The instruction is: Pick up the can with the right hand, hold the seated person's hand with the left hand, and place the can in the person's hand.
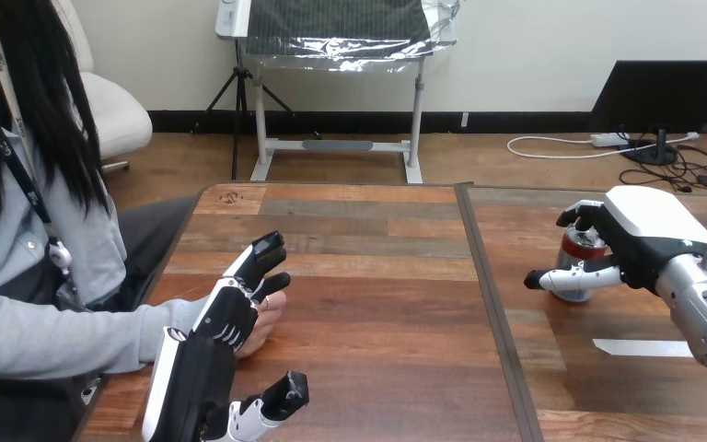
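Head view, items as found.

1. Right hand (644, 241), black with a white back shell, on a silver forearm. Fingers (582, 217) curl over the top of the can and the thumb crosses its front: grasping the can.
2. Silver cylindrical metal can with a red upper band (582, 253). It stands upright inside the right fingers. Its base appears to sit on the desk, but whether it has left the surface cannot be told.
3. Left hand (216, 336). Fingers are near straight and released, lying over the person's hand, with the thumb held apart. No clasp is visible.
4. Person's hand (265, 322), resting on the desk under and just beside the left fingers, well apart from the can.
5. Brown wooden plank desk (377, 304), with a dark seam running between the left fingers and the right fingers.
6. White flat strip (642, 347), lying on the desk near the right fingers, on the robot's side of them.

Step in hand, by judgement: pick-up of the can, with the grip set and no lift evident.

Next move calls for raising the can clear and carrying it across the seam toward the left fingers. Those fingers need to move clear of the person's hand and stay open to take the can.
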`<action>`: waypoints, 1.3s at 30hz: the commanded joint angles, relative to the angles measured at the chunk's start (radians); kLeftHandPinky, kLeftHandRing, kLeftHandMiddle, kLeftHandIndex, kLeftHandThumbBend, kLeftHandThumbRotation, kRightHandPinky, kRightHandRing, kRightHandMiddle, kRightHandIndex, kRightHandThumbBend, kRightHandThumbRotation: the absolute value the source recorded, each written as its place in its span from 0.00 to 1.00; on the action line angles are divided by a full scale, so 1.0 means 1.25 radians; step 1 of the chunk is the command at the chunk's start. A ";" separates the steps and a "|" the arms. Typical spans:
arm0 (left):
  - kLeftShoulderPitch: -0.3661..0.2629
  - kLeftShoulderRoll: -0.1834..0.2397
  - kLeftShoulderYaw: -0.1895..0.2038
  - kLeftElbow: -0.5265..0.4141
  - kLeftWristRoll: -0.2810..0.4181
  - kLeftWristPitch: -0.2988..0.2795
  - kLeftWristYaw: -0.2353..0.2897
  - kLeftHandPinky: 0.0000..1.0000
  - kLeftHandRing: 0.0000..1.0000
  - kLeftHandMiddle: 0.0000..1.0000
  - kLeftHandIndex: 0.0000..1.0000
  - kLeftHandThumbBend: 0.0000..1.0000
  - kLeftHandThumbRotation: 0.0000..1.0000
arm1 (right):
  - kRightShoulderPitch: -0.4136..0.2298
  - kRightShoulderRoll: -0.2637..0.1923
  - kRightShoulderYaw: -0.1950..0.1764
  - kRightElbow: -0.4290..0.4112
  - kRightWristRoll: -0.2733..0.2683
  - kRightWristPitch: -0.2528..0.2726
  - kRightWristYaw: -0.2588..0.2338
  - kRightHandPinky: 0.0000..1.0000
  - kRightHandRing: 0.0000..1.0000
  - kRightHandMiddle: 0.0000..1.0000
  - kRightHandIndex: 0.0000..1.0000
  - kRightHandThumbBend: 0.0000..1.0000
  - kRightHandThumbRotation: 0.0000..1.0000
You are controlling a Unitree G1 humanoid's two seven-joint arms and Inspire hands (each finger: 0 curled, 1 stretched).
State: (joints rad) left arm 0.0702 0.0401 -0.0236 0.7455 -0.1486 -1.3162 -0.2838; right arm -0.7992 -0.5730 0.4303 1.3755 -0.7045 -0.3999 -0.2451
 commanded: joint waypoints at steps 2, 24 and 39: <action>-0.038 0.006 0.001 -0.028 0.003 -0.002 0.002 0.82 0.89 0.91 0.87 1.00 0.68 | -0.009 -0.018 -0.004 -0.037 0.011 -0.014 -0.003 0.73 0.79 0.80 0.80 0.86 0.65; -0.041 0.007 0.000 -0.027 0.000 0.001 -0.001 0.78 0.89 0.91 0.86 1.00 0.67 | 0.005 -0.028 -0.009 -0.047 0.017 -0.050 -0.006 0.73 0.79 0.79 0.79 0.87 0.62; -0.042 0.005 0.003 -0.032 0.009 0.001 0.003 0.78 0.89 0.90 0.86 1.00 0.67 | 0.014 -0.039 -0.012 -0.056 0.018 -0.068 -0.008 0.70 0.79 0.79 0.78 0.91 0.65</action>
State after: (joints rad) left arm 0.0701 0.0416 -0.0199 0.7451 -0.1447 -1.3120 -0.2836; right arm -0.7709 -0.5968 0.4269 1.3510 -0.7013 -0.4687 -0.2457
